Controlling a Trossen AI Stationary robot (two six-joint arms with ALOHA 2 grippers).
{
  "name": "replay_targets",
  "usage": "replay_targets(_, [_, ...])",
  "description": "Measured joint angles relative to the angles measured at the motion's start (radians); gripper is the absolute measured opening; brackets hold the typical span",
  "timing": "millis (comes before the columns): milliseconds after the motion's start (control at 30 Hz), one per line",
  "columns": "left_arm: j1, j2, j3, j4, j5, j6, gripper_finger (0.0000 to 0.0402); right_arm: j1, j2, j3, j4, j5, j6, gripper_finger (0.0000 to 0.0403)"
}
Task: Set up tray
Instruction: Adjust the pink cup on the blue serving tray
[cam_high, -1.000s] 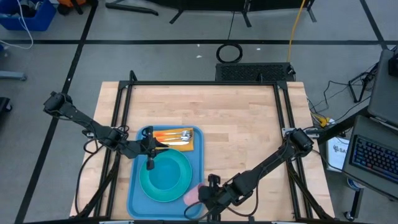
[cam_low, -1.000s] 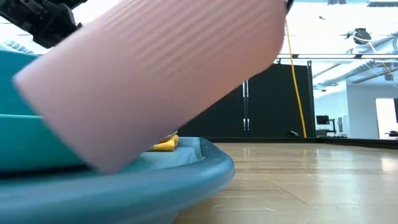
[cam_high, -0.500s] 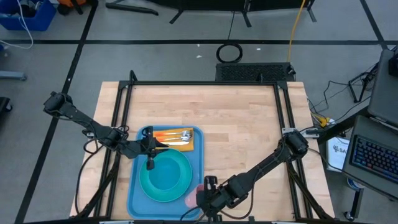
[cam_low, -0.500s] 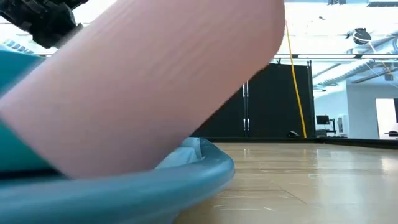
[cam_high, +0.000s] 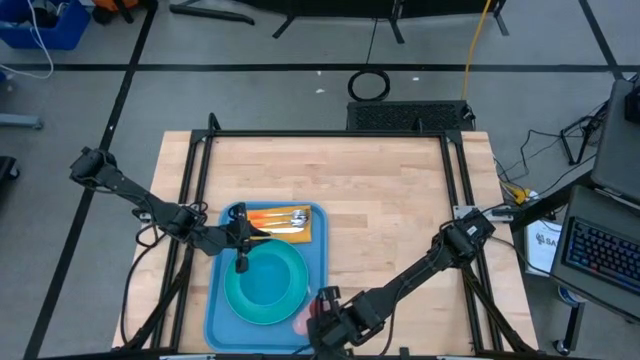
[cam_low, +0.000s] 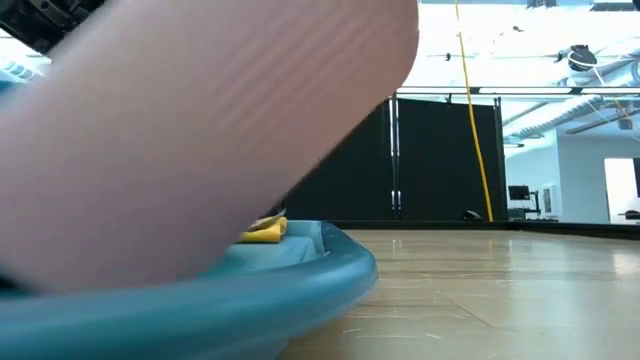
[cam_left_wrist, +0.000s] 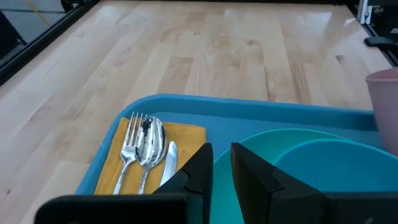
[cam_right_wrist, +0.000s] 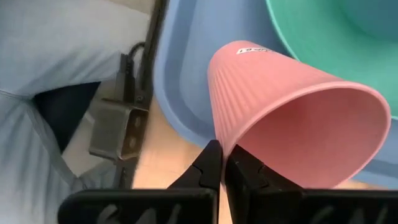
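The right gripper (cam_right_wrist: 221, 163), pinched shut on the rim of the tilted pink cup (cam_right_wrist: 292, 112) above the tray's (cam_high: 318, 262) near corner, risked tipping it onto the turquoise plate (cam_high: 265, 283) if released aslant.

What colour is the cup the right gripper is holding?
Pink, with fine vertical ribbing; the cup shows best in the right wrist view, pinched at its rim by the right gripper.

Bright even light; near cup (cam_low: 200, 140) blurred.
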Motion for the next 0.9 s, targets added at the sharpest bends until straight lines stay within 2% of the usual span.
replay_targets(300, [0.001, 0.000, 0.000, -0.001, -0.003, -0.003, 0.0063, -0.006, 0.000, 0.021, -0.138, 0.016, -0.007, 0.0000])
replay_targets(467, [0.001, 0.000, 0.000, -0.001, -0.004, 0.001, 0.0063, -0.008, -0.004, 0.020, -0.154, 0.029, -0.079, 0.0000])
replay_targets(567, [0.001, 0.000, 0.000, -0.002, -0.004, 0.001, 0.0063, -0.008, -0.006, 0.019, -0.120, 0.040, -0.143, 0.0000])
replay_targets(667, [0.001, 0.000, 0.000, -0.010, -0.004, 0.000, 0.0063, -0.009, -0.006, 0.019, -0.063, -0.008, -0.207, 0.0000])
replay_targets(900, [0.001, 0.000, 0.000, -0.017, -0.004, -0.002, 0.0063, -0.008, -0.004, 0.019, -0.039, -0.008, -0.276, 0.0006])
